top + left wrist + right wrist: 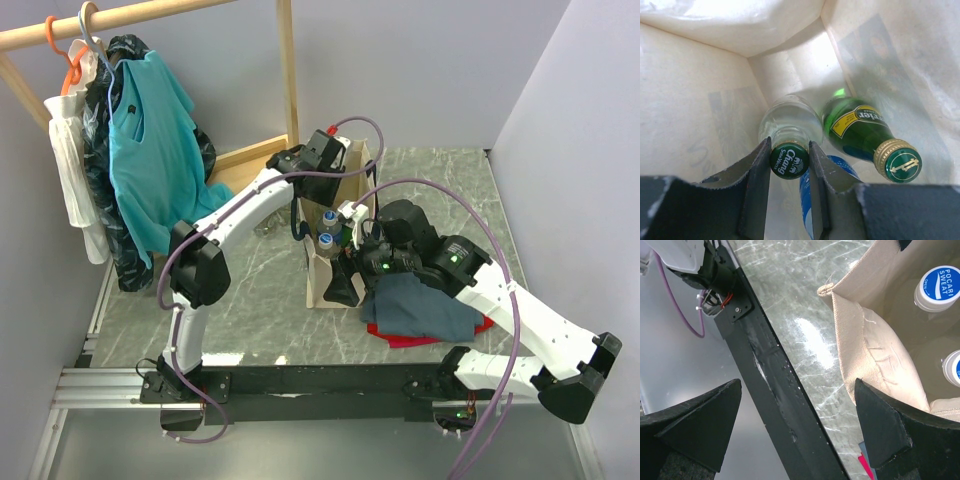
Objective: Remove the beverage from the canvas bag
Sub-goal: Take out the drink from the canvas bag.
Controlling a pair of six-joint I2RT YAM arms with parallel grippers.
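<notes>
On my left wrist feed the Chang soda water bottle (789, 161) stands inside the canvas bag (690, 100). It is clear glass with a green cap, and the left pincer (789, 150) is clamped on its neck just under that cap, one dark finger pressed to each side. Just beside it leans a green Perrier bottle (865, 130), and a blue-and-white labelled bottle (805, 200) shows lower down between the fingers.

From the overhead camera the canvas bag (320, 290) stands upright near the middle of the marble bench (250, 290), with the left arm reaching down into its mouth from above.

The right pincer (797, 383) is spread wide and holds nothing — it hangs over the bag's near corner (865, 340), one finger over the rim, the other well inside the bench's edge. A white Pocari Sweat cap (939, 287) shows inside.

A grey-blue cloth (420, 305) lies right of the bag — whether they touch I cannot tell.
</notes>
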